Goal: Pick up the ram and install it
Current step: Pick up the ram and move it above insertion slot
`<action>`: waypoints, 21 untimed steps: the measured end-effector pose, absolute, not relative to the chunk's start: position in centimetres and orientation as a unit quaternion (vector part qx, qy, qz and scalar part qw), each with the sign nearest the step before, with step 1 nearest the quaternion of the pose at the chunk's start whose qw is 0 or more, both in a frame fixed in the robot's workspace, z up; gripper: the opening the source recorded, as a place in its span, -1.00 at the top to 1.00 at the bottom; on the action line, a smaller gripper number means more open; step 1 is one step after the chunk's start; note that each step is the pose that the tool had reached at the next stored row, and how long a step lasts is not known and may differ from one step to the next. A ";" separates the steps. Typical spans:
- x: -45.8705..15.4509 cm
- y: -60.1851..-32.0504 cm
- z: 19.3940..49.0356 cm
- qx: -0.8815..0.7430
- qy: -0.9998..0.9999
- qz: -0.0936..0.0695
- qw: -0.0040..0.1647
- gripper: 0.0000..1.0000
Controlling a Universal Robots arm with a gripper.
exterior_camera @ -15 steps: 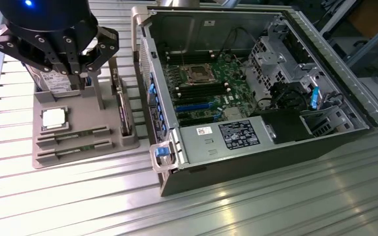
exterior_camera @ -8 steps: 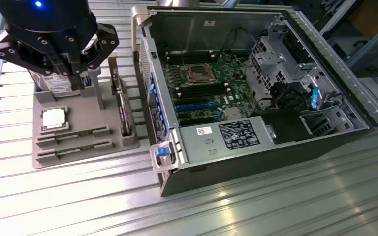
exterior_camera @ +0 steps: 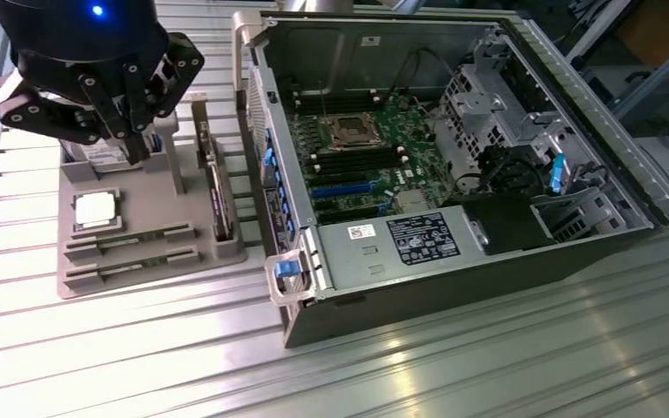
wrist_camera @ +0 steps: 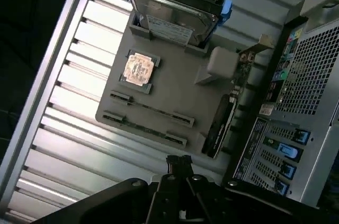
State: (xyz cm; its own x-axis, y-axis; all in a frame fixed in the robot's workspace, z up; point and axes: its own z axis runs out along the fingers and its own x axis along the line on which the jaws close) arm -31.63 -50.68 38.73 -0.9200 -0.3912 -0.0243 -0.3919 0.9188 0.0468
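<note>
So the whole setup sits on a slatted aluminium table (exterior_camera: 486,366), and the biggest thing on it is an open computer case (exterior_camera: 381,39) lying on its side, motherboard (exterior_camera: 369,148) facing up. It takes up the middle of the table out toward the edge on the exterior view's right. Next down in size is the gripper (exterior_camera: 137,152), hanging high over the ram-slot end of the grey parts tray (exterior_camera: 137,209). Its fingers are clenched together and I can't see anything pinched between them. It's well clear of the ram. The tray sits just beside the case, toward the table edge on the exterior view's left. On the tray, a hard drive (wrist_camera: 169,12) in a blue-tabbed holder stands along one end. An expansion card (exterior_camera: 216,187) stands upright along the tray edge that faces the case. A square CPU (exterior_camera: 97,211) lies flat near the tray's middle, toward the edge away from the case. The ram (exterior_camera: 128,238) looks like the thin dark strip standing on edge in a long slot between the CPU and the tray end opposite the hard drive. There's a second long slot (wrist_camera: 143,128) right alongside it, and that one looks filled too.
</note>
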 end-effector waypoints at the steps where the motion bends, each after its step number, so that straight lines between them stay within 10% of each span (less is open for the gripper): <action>1: -31.6 -50.7 38.7 -0.221 0.975 0.025 0.007 0.80; 21: -31.6 -50.7 37.9 -0.528 0.849 0.026 -0.002 0.80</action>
